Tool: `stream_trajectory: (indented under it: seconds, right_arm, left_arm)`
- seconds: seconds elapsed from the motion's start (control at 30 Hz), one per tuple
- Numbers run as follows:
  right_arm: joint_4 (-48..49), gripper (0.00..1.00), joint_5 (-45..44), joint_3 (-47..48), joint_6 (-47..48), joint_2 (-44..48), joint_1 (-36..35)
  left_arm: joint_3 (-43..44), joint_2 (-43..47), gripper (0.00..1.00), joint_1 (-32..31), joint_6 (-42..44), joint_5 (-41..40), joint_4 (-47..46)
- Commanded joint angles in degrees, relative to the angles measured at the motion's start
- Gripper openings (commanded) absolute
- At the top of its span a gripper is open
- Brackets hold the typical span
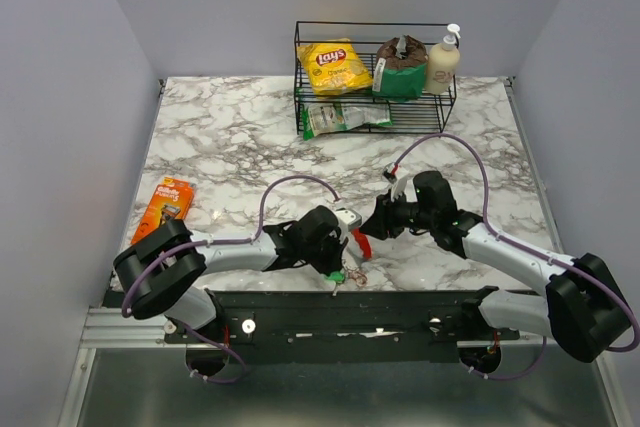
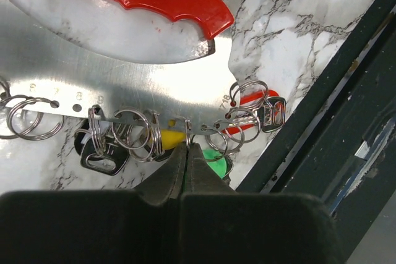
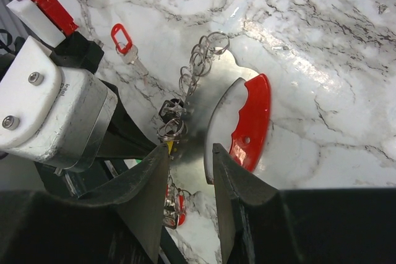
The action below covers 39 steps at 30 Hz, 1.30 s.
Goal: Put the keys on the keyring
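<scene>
Left wrist: pinches keyring with left gripper at near edge of worktop; holds right gripper spread, empty. Securing keyring. Then: fetch key, thread carefully.

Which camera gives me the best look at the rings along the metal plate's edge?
Left wrist: the rings hang in a row along the plate, each one distinct. Right wrist shows them smaller, as a bunched chain partly behind its own claw. From the top external camera they are too small to make out.

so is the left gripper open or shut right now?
Shut: the left gripper has its tips together with no gap, at the rings along the metal plate. Whether one is pinched, cannot tell.
</scene>
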<state>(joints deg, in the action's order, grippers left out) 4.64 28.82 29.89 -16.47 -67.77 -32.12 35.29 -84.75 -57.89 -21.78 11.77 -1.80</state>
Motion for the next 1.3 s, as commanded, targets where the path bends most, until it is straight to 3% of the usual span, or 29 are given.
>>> stream_trajectory:
  seconds: [0.0, 0.3, 0.53, 0.7, 0.87, 0.97, 1.27]
  right_arm:
    - [1.16, 0.43, 2.56, -0.71, 1.44, 1.5, 0.57]
    - [1.16, 0.46, 7.82, 0.08, 5.04, 4.92, 0.57]
    - [1.59, 0.71, 14.6, 0.87, 8.38, 12.21, 0.57]
    - [1.77, 0.78, 15.74, 1.57, 9.44, 14.42, 0.57]
    - [3.26, 0.81, 18.37, 2.37, 9.88, 14.6, 0.57]
    - [3.36, 0.89, 17.06, 3.77, 9.09, 12.41, 0.57]
    - [-1.74, 0.9, 14.87, 9.57, 10.67, 3.97, -0.13]
  left_arm:
    - [0.31, 3.27, 0.0, -0.29, 1.91, -3.95, 0.66]
    - [0.04, 11.71, 0.0, -0.21, 3.41, -5.35, 1.62]
    - [0.75, 17.85, 0.0, 0.14, 5.78, -6.58, 3.47]
    - [1.1, 20.5, 0.0, 1.28, 6.23, -8.16, 4.61]
    - [2.42, 20.5, 0.0, 7.07, 5.0, -6.06, 4.71]
    - [3.82, 19.71, 0.0, 10.77, 4.91, -4.48, 4.7]
    - [9.88, 20.41, 0.0, 24.75, 3.5, -7.11, 6.2]
